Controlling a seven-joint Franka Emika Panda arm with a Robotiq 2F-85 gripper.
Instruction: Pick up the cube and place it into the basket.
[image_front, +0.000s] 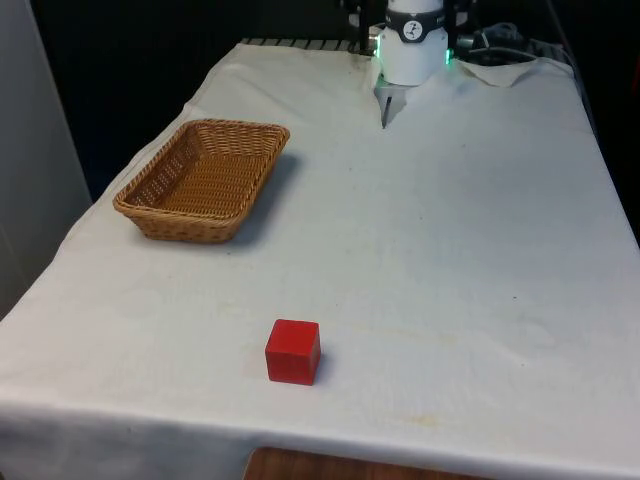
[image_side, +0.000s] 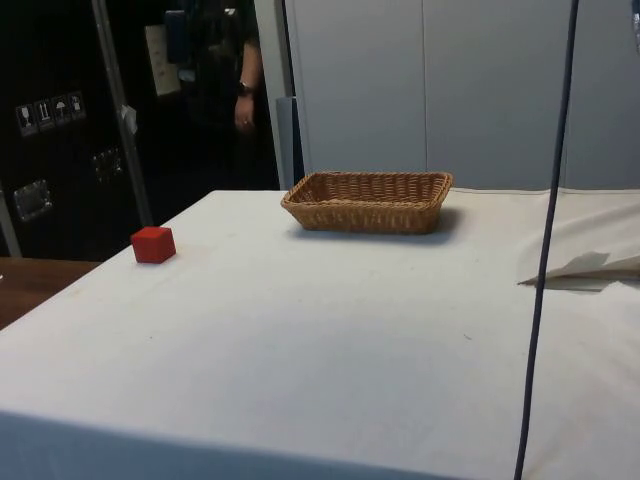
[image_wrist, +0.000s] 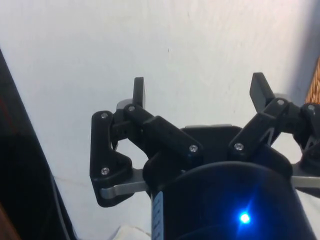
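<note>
Arm mostly cut off at the top of the front view, only its lower white body and both dark fingertips of the gripper (image_front: 384, 112) showing, hanging above the far end of the table (image_front: 470, 250); in the wrist view the gripper (image_wrist: 200, 92) has its two fingers (image_wrist: 138, 91) spread wide with bare white cloth between them, nothing held. Red cube (image_front: 293, 351) sits on the cloth near the table's near edge, slightly toward the front view's left of centre, one flat face turned toward the camera; in the side view the cube (image_side: 153, 244) lies close to the table's corner, well apart from the basket (image_side: 368, 201). Wicker basket (image_front: 203, 180) stands toward the front view's left side, its long wall close to that table edge, inside looks bare (near wall hides the floor in the side view). A sliver of brown wicker enters at the edge of the wrist view (image_wrist: 315, 82), too little to judge its position. Wide open cloth between cube, basket and gripper. A person's hand (image_side: 244, 108) shows in the dark background of the side view, the body cut off. Small panel labels there (image_side: 45, 112) too small to read
</note>
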